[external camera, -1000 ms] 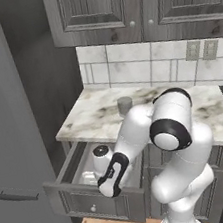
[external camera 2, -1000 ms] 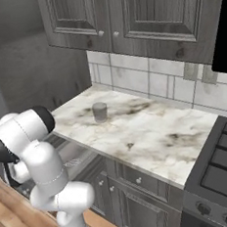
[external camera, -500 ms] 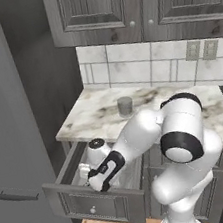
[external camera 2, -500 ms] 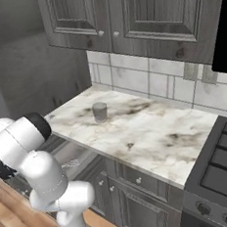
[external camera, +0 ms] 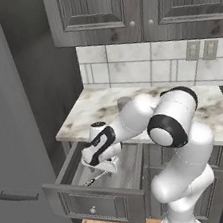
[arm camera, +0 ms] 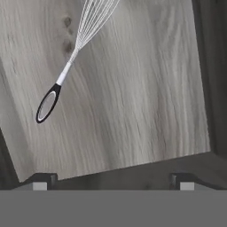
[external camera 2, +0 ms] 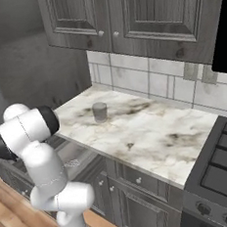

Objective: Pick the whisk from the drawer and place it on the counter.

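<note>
One target: the slender whisk (arm camera: 73, 53) with silver wire balloon head and thin dark looped handle lies flat on the floor of the wide grey wood-grain drawer (external camera: 100, 206), which stands pulled out below the counter edge.
Gripper state: the two-finger gripper (external camera: 113, 165) hangs inside the open drawer with its jaws spread wide and nothing between them; its dark tips (arm camera: 44, 181) show far apart in the hand view.
Whisk position: off to one side of the line between the tips, its wire head running out of the hand view, its handle well apart from both tips.
Risk, missed grasp: judged from the offset, a straight descent would close on bare drawer floor; the hand looks to need a sideways shift first.
Risk, slip: the handle is thin and lies flat, so wide jaws could skid it along the floor or pinch only the springy wires.
Risk, collision: the drawer walls stand near the hand and could catch a finger during the shift.
Destination: the white marble-look counter (external camera 2: 152, 136) with grey-brown veining.
Other things: a short grey cup (external camera 2: 100, 112) stands on the counter towards the tiled wall; the black stovetop (external camera 2: 218, 159) lies at its far end.
</note>
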Motion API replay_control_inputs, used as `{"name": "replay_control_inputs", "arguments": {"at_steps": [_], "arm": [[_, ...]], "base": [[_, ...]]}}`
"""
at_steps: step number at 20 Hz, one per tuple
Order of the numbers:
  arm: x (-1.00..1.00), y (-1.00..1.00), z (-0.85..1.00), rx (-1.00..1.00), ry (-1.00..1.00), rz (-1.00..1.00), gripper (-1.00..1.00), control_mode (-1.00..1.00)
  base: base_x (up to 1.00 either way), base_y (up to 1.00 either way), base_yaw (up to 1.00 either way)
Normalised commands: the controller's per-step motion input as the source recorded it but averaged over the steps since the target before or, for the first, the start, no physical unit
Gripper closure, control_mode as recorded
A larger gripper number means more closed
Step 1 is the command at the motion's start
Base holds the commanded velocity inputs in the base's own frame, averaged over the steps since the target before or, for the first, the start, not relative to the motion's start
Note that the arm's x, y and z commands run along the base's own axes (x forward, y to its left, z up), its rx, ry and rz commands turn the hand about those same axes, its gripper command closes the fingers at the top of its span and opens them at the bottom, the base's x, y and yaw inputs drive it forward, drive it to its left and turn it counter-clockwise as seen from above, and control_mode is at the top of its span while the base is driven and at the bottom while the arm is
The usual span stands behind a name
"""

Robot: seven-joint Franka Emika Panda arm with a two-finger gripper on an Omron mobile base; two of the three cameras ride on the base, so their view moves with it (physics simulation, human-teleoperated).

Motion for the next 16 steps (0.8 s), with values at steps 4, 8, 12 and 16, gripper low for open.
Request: {"name": "replay_control_inputs", "arguments": {"at_steps": [4,8,12,16], "arm": [[0.20,0.30,-0.30,0.00,0.11,0.00,-1.00,-1.00],[0.00,0.38,-0.31,-0.06,0.00,0.00,-1.00,-1.00],[0.00,0.21,-0.43,-0.03,-0.01,-0.01,-1.00,-1.00],[0.02,0.08,-0.37,-0.02,-0.06,-0.03,-1.00,-1.00]], "base": [[0.00,0.00,0.00],[0.00,0.00,0.00],[0.00,0.00,0.00],[0.00,0.00,0.00]]}}
